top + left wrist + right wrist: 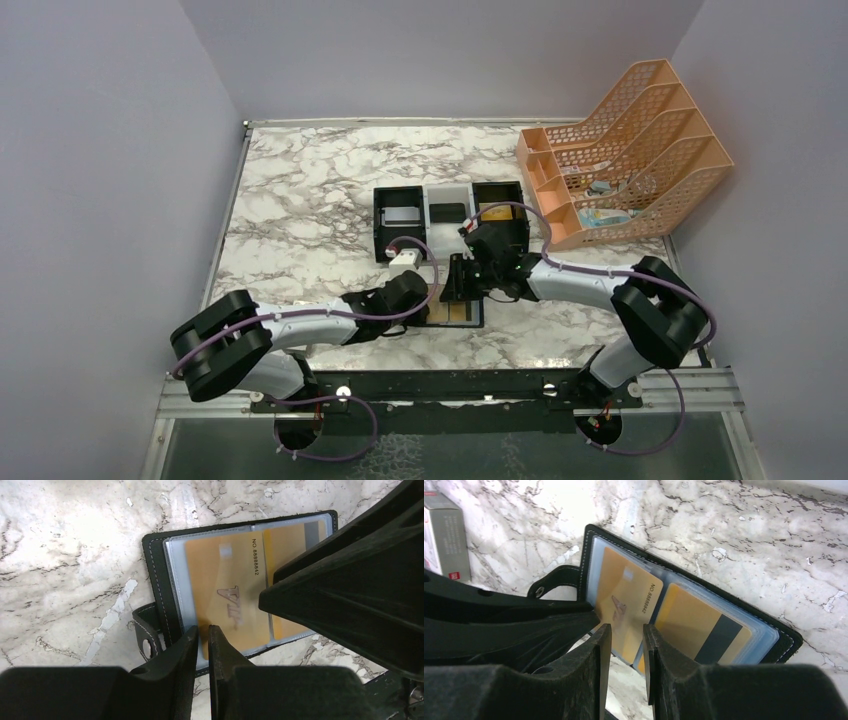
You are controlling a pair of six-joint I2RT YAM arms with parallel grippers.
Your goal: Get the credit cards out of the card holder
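Gold card [225,580]: thin, stiff, slick; grasp edge beside tab [142,630] of card holder [154,565]. Left end effector [204,629] almost closed there, grip unclear; right end effector [625,627] part-spread.

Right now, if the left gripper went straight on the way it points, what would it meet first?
The gold card in the open card holder; the left gripper sits at its near edge, depth unclear.

The card holder [159,570] looks like matt stitched leather, its pockets [176,575] glossy plastic.
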